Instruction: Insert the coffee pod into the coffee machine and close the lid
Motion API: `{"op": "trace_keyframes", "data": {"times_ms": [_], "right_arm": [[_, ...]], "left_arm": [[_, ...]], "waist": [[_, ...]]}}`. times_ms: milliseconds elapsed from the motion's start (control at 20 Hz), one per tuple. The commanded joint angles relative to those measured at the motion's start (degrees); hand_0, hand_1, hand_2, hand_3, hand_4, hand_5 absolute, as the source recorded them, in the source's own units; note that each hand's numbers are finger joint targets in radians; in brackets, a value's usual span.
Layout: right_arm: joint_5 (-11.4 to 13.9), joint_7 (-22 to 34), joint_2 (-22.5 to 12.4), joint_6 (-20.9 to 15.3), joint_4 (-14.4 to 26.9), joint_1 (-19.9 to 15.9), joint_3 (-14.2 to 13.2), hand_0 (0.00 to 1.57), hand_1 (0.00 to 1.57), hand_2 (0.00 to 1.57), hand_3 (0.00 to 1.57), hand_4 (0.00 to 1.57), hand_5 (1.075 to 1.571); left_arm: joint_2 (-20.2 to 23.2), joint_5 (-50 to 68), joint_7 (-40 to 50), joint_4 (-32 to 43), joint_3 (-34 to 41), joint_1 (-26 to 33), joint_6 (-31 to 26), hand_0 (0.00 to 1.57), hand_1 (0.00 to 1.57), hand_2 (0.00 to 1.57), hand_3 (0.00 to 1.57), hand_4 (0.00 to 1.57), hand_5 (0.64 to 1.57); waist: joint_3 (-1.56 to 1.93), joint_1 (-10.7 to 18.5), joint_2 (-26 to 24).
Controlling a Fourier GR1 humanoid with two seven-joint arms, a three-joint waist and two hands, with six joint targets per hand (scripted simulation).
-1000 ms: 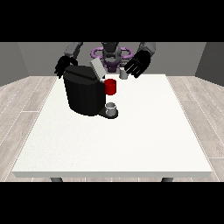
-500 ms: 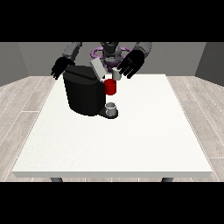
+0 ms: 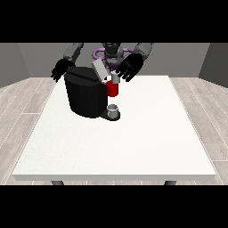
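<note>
The hand at the view's right (image 3: 130, 67) has come down and inward since a second ago, holding the small grey coffee pod (image 3: 115, 78) at its fingertips, just above the red pod holder. The hand at the view's left (image 3: 60, 70) hangs with fingers relaxed behind the one black coffee machine (image 3: 85, 92), whose lid (image 3: 99, 70) stands tilted up. One cup (image 3: 113, 110) sits below. White table (image 3: 133, 138), wood-plank floor (image 3: 18, 102), grey walls.

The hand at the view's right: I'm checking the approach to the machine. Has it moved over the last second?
Yes. The hand at the view's right has come down and leftward in the view, closer to the coffee machine and its raised lid.
</note>
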Motion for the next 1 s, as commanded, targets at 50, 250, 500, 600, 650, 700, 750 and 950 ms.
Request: {"op": "trace_keyframes", "data": {"times_ms": [50,250,500,600,650,700,750,950], "right_arm": [[0.7,-2.3,0.8,-0.3,-0.3,0.8,0.8,0.0,0.0,0.0,0.0,0.5,1.571],[0.6,-1.1,1.3,0.0,-1.2,3.2,1.7,0.0,0.0,0.0,0.0,0.53,1.571],[-1.3,2.5,-0.6,1.5,-3.9,1.0,0.4,0.0,0.0,0.0,0.0,0.44,1.571],[0.1,1.9,1.4,-1.8,-1.7,-0.9,0.4,0.0,0.0,0.0,0.0,0.46,1.571],[0.0,-1.0,-0.6,-0.3,0.4,-0.5,-0.9,0.0,0.0,0.0,0.0,0.45,1.571],[-0.1,-3.7,1.0,0.2,0.7,3.7,0.2,0.0,0.0,0.0,0.0,0.44,1.571],[0.4,0.2,1.7,-2.4,0.1,-0.6,0.1,0.0,0.0,0.0,0.0,0.43,1.571],[-1.9,0.7,-1.2,1.7,-2.4,-0.1,-1.0,0.0,0.0,0.0,0.0,0.45,1.571]], "left_arm": [[0.8,-0.7,-0.8,0.7,0.5,-1.0,0.9,1.23,1.23,1.28,1.21,0.51,1.571],[1.7,-0.6,-2.5,1.1,0.2,0.1,-1.9,1.18,1.18,1.25,1.18,0.5,1.571],[0.4,-1.4,-3.2,1.8,0.7,1.0,2.1,1.2,1.2,1.27,1.2,0.5,1.571],[-3.0,-1.8,-1.1,1.2,-0.8,0.2,0.9,1.2,1.2,1.28,1.21,0.52,1.571],[-2.6,-1.8,-0.7,0.6,-0.5,-0.4,1.2,1.19,1.19,1.27,1.2,0.51,1.571],[-0.1,-1.2,-0.7,0.9,0.3,-0.4,-1.2,1.16,1.16,1.24,1.18,0.51,1.571],[-1.8,-1.3,1.0,1.3,0.1,-1.9,-1.3,1.16,1.16,1.24,1.18,0.49,1.571],[-0.9,-2.3,-2.5,1.8,0.6,1.4,3.1,1.22,1.22,1.27,1.2,0.49,1.571]], "waist": [[0.0,-1.2,2.4],[-0.01,-0.5,-0.3],[-0.02,-2.4,0.9],[0.0,-0.3,0.3],[0.01,0.3,1.4],[0.01,0.1,0.1],[0.0,0.4,0.1],[-0.01,-1.4,2.4]]}}
